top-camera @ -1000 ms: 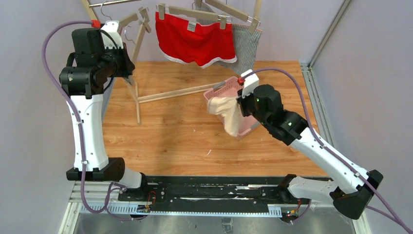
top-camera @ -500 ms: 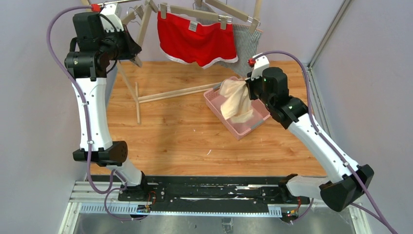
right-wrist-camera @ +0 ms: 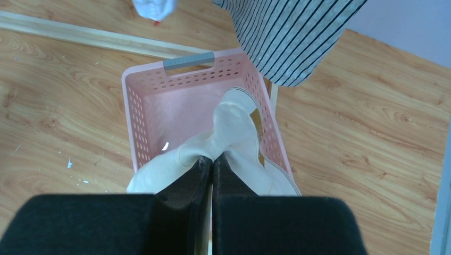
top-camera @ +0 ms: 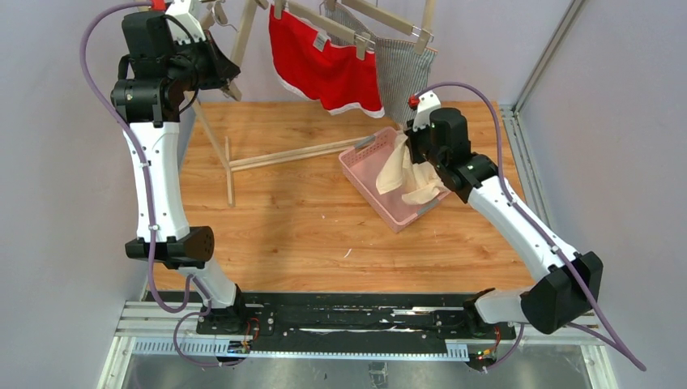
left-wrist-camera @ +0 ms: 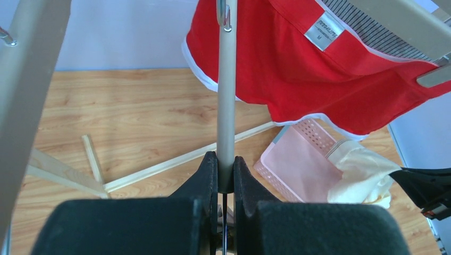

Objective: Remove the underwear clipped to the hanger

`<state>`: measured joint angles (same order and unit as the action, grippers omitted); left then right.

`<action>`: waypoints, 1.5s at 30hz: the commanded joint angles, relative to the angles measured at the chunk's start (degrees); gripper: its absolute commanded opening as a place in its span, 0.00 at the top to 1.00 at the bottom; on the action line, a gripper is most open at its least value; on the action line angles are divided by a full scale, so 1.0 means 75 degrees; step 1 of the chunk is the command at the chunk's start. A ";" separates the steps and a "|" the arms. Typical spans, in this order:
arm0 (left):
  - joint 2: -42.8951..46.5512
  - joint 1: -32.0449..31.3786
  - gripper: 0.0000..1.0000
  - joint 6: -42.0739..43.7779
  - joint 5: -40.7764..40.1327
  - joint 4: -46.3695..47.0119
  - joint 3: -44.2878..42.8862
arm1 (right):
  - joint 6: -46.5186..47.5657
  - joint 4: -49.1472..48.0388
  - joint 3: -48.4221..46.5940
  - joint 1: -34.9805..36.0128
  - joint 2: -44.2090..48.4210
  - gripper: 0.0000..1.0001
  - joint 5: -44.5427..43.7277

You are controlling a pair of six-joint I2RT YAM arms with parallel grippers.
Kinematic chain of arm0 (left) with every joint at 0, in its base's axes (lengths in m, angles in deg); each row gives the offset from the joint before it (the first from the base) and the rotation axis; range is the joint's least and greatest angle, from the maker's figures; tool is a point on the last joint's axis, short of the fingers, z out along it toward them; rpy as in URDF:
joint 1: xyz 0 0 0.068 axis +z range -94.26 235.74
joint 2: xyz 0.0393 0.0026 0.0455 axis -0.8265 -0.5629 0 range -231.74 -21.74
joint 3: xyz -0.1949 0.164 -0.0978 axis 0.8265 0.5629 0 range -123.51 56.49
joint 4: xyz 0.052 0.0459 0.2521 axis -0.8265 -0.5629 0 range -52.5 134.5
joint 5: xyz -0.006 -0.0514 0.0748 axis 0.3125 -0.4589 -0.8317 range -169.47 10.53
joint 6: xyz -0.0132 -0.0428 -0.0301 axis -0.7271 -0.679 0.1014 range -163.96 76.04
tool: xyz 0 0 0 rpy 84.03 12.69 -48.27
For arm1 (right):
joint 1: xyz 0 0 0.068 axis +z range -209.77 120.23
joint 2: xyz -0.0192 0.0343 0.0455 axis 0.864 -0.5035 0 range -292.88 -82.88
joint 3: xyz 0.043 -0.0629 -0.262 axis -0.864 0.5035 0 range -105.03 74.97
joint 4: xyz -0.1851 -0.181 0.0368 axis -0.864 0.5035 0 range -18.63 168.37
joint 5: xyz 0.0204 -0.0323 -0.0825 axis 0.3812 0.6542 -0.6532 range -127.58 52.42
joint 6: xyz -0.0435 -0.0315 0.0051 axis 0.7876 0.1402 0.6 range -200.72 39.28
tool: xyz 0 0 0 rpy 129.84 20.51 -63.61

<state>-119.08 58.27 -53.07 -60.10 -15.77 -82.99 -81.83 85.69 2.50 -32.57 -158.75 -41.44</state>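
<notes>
The red underwear (top-camera: 324, 65) with white trim hangs clipped to a wooden hanger (top-camera: 328, 23) at the top; it also shows in the left wrist view (left-wrist-camera: 330, 79). The grey-and-white striped underwear (top-camera: 403, 73) hangs behind it to the right, also in the right wrist view (right-wrist-camera: 292, 32). My left gripper (left-wrist-camera: 225, 162) is shut on another hanger's grey bar (left-wrist-camera: 227, 95), high at the left (top-camera: 212, 69). My right gripper (right-wrist-camera: 213, 162) is shut on the cream underwear (right-wrist-camera: 234, 133), holding it over the pink basket (top-camera: 364, 170).
The pink basket (right-wrist-camera: 143, 95) sits on the wooden table right of centre. The wooden rack's legs and floor bars (top-camera: 283, 154) run across the left and middle. A grey wall stands behind, and a metal frame post (top-camera: 551, 49) at the right.
My right gripper has carried the cream underwear back over the basket. My left arm has risen further, holding another hanger, while the red underwear's hanger has turned.
</notes>
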 commanded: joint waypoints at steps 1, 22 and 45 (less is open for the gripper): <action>0.0360 0.0109 1.00 -0.0056 0.0002 0.0919 -0.0013 | -0.0062 -0.0383 0.0260 -0.0284 -0.0193 0.99 0.0080; 0.1086 0.0103 1.00 0.0319 -0.0398 0.1162 0.1101 | -0.0389 -0.0633 0.0607 -0.0495 -0.1117 0.99 0.0078; 0.0234 0.0150 1.00 -0.0449 -0.0585 0.1988 0.0632 | -0.0329 -0.0749 0.1140 -0.0543 -0.1097 0.99 -0.0154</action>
<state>-116.58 58.81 -54.66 -65.43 -5.19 -75.65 -83.88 81.63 10.42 -35.60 -167.06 -41.31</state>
